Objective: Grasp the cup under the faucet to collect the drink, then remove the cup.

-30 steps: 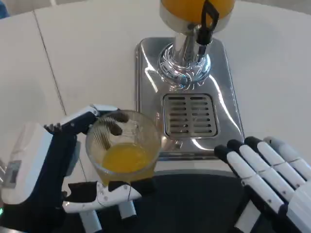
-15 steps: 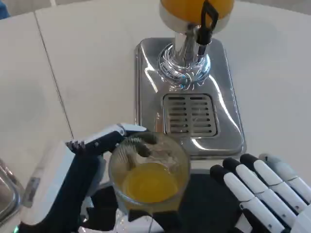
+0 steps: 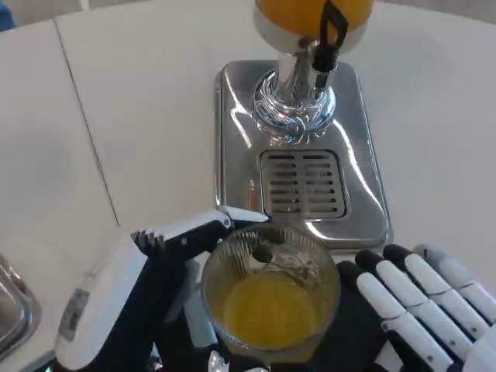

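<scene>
The left hand (image 3: 147, 291) grips the cup (image 3: 270, 294), its fingers wrapped round the ribbed glass wall from the 9 o'clock side, one finger lying along the far rim. The cup sits low in the picture at about 6 o'clock, upright, with orange juice (image 3: 269, 312) pooled in its bottom part. Compared with a second ago, hand and cup have shifted together toward 4 o'clock: the cup was then just off the tray's 8 o'clock corner, and it now lies right in front of the tray's near edge, closer to the camera and looking larger. (The tray and faucet sit where they did, so the camera has not moved.)

The right hand (image 3: 430, 310) is at 4 o'clock with fingers extended and spread, holding nothing; its nearest fingertips lie just beside the cup's rim, whether touching I cannot tell. It has barely changed place while the cup has come up beside it.

At 12 o'clock stands the dispenser (image 3: 314, 19), its black faucet (image 3: 329, 35) above the steel tray (image 3: 232, 155) and drip grille (image 3: 302, 184). The dispenser rests on the table (image 3: 139, 116).
</scene>
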